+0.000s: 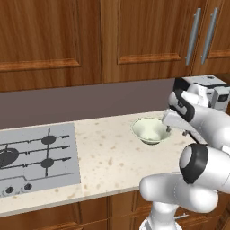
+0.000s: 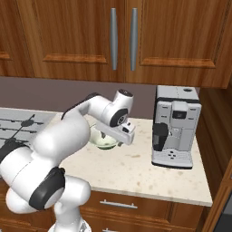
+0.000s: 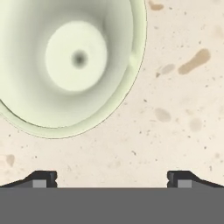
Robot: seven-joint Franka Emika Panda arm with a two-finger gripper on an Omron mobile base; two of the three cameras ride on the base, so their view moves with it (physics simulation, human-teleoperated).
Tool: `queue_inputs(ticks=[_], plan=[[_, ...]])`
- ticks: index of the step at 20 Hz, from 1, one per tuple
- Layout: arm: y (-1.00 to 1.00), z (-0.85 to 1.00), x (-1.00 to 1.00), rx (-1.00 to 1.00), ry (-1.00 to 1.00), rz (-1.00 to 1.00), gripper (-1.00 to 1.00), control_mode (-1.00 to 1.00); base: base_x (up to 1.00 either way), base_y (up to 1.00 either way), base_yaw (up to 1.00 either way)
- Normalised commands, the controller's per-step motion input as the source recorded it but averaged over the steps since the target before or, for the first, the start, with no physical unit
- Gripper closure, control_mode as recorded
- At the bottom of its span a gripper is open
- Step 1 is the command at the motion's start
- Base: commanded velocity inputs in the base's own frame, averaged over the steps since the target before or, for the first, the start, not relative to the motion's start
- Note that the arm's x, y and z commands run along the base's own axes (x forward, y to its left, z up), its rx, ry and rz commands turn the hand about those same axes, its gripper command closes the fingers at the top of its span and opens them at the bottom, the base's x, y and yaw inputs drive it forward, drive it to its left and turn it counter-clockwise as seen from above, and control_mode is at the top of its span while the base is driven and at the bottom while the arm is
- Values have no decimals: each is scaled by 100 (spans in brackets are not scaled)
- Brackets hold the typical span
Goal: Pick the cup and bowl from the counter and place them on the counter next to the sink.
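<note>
The bowl (image 1: 150,130), wide and pale cream-green, stands upright and empty on the beige speckled counter (image 1: 112,161). In the right base view the bowl (image 2: 103,141) is partly hidden behind my forearm. My gripper (image 1: 169,129) hangs just above the bowl's right rim, pointing down. In the hand view the bowl (image 3: 70,65) takes up the upper left, and my gripper (image 3: 111,179) stands open over bare counter (image 3: 175,109) beside the rim, with nothing between the fingers. The cup and the sink are out of view.
A grey coffee machine (image 2: 176,131) stands on the counter to the right of the bowl, close to my arm. The grey stove plate (image 1: 36,157) lies at the left. Wooden wall cabinets (image 1: 112,36) hang above the counter.
</note>
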Motion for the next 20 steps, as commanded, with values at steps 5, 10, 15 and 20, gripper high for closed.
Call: queue_inputs(ticks=[5,10,15,20], plan=[[-14,-2,49,11,4,-4,-100,-100,0,0,0],[-37,-12,33,13,0,0,-100,-100,0,0,0],[-26,-28,38,9,0,0,-100,-100,0,0,0],[-8,-44,34,6,0,0,-100,-100,0,0,0]])
